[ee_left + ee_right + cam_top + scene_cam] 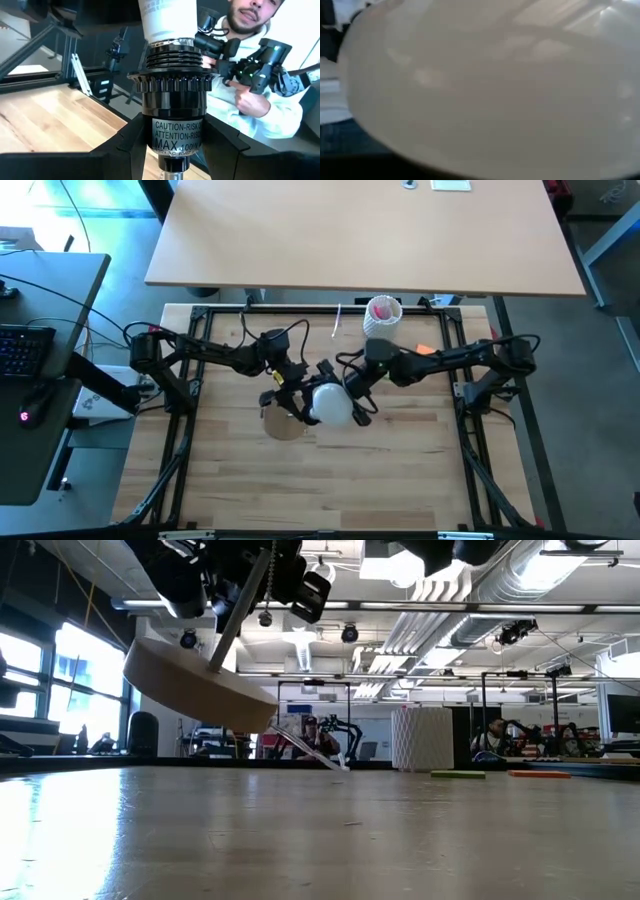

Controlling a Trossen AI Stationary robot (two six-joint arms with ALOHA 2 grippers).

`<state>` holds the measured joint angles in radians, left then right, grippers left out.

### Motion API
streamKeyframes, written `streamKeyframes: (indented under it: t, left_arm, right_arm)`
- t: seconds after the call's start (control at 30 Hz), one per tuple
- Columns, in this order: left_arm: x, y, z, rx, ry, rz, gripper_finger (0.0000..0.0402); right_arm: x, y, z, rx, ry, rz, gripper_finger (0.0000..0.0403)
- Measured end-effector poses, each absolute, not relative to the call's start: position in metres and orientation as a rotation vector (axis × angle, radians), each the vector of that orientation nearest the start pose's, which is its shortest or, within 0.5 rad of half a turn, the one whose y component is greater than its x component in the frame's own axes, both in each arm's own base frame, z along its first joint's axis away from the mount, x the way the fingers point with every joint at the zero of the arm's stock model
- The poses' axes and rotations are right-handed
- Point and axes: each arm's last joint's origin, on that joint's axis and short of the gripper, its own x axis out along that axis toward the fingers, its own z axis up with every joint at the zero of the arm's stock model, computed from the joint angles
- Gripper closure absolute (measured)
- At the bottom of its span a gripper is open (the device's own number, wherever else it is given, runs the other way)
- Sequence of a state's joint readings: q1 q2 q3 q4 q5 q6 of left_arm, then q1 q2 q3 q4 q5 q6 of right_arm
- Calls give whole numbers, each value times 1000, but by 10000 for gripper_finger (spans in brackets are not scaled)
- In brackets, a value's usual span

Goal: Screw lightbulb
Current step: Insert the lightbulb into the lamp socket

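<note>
The lightbulb (331,402) hangs above the middle of the table, its metal thread partly inside the black socket (173,100). It looks light, smooth and fragile, a bit slippery; I judge the round globe is the best place to hold, gently. The right gripper (352,402) is part open at that globe. The left gripper (175,150) is clamped on the socket body, lifting its wooden base (197,682) tilted off the table. The socket label reads "CAUTION-RISK", "ATTENTION-RISQ", "MAX 100W".

A light wooden desk (360,230) stands behind; windows (60,670) glow, ducts (470,600) perhaps overhead.
</note>
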<state>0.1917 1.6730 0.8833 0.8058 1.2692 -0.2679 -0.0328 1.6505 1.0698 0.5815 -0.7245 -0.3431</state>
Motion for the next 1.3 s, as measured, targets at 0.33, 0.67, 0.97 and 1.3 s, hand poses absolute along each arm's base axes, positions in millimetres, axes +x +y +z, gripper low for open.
streamKeyframes:
  t: [0.33, 0.67, 0.97, 1.3]
  left_arm:
    - [338, 32, 235, -236, 135, -1066, 260]
    - [338, 32, 231, -198, 135, -1020, 260]
    - [321, 22, 233, -78, 160, -830, 260]
    - [317, 4, 233, 92, 238, -621, 262]
  right_arm:
    - [370, 18, 278, -337, -73, 614, 254]
    - [372, 26, 276, -242, 0, 476, 255]
    - [373, 32, 274, -154, 33, 367, 256]
    - [373, 39, 271, -82, 78, 209, 259]
